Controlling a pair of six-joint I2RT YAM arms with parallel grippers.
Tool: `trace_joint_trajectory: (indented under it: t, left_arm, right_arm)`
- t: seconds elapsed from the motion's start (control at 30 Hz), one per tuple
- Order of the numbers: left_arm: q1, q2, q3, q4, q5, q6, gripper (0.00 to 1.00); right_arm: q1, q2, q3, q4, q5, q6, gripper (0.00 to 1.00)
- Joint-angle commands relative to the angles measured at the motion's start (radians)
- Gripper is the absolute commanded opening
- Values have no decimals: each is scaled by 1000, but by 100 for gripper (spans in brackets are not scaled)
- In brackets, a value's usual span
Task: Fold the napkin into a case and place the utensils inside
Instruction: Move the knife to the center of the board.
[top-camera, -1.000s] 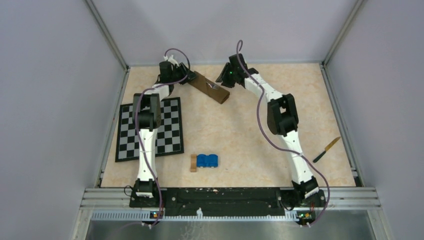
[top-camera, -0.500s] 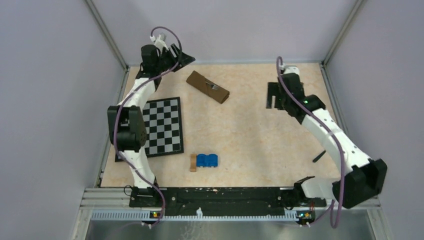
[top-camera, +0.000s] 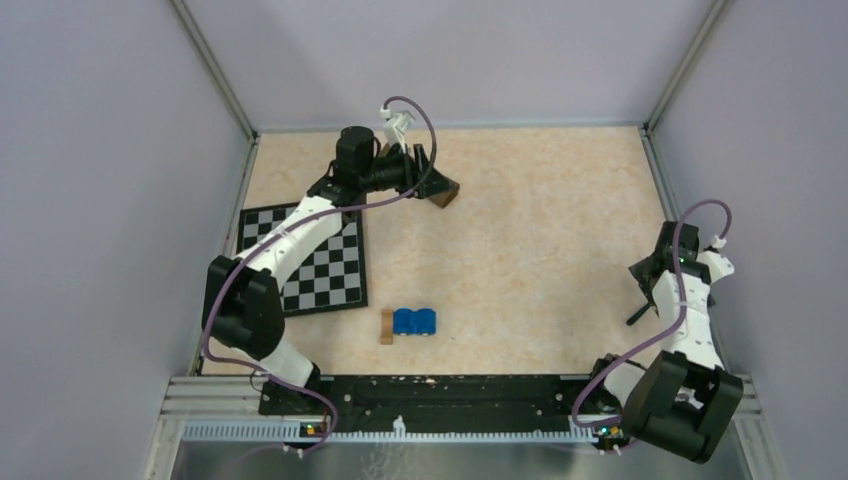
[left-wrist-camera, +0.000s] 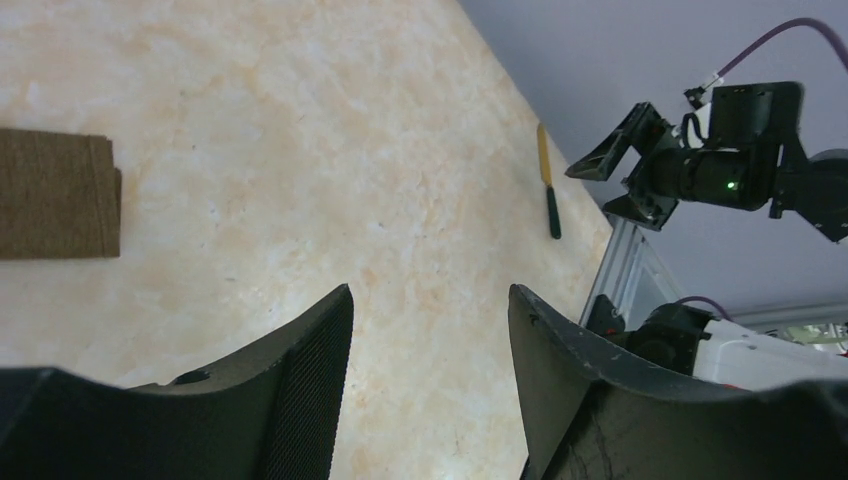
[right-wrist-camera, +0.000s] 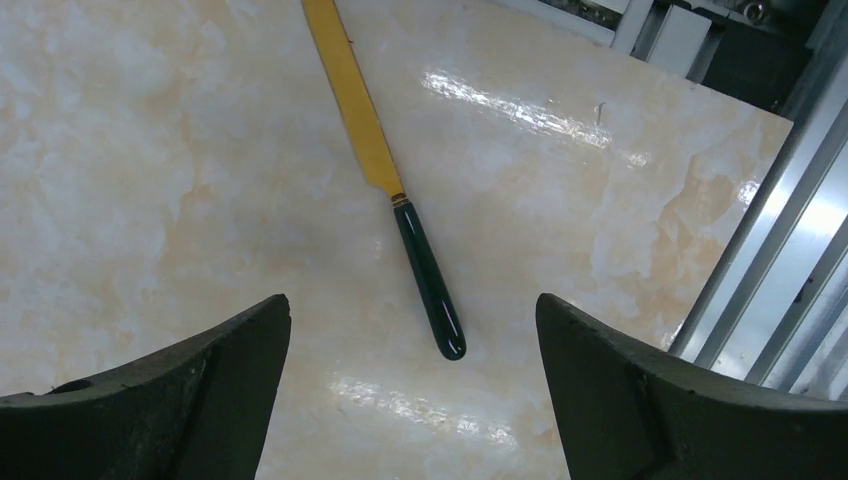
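Note:
The case (top-camera: 447, 192) is a folded dark brown cloth strip at the back of the table. My left gripper (top-camera: 425, 170) hangs over it and hides most of it. In the left wrist view one end of the case (left-wrist-camera: 55, 195) lies at the left, and my left gripper (left-wrist-camera: 430, 292) is open over bare table with nothing between its fingers. A knife (right-wrist-camera: 428, 285) with a gold blade and a dark handle lies near the right edge. My right gripper (right-wrist-camera: 412, 300) is open just above its handle, apart from it. In the top view only the knife's handle tip (top-camera: 636, 316) shows below my right gripper (top-camera: 648, 282).
A black-and-white checkered mat (top-camera: 312, 262) lies at the left. A blue object (top-camera: 414, 321) beside a small tan wooden block (top-camera: 386, 326) sits near the front middle. A metal rail (right-wrist-camera: 765, 230) runs close to the right of the knife.
My left arm swung from the back-left corner to over the case. My right arm pulled away from the case, out to the right edge above the knife, with its jaws wider.

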Motion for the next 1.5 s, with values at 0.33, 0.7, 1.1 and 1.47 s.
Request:
trace_joint_trajectory:
  t: [0.33,0.7,1.1,1.47]
  left_arm:
    - [10,-76,-80,-18,42,98,63]
    - [32,-134,-106,5,61,83,63]
    - [76,-150,-131,47,95,36,63]
    - [104,-156,-156,91,121,-5,63]
  right_arm:
    - [-35,34,-131,203,-101,-34,81]
    - [-34,133,-176,284,-85,-40,59]
    - [-32,170,-202,225,-173,115,34]
    - [284,177,-297,207,-289,759,12]
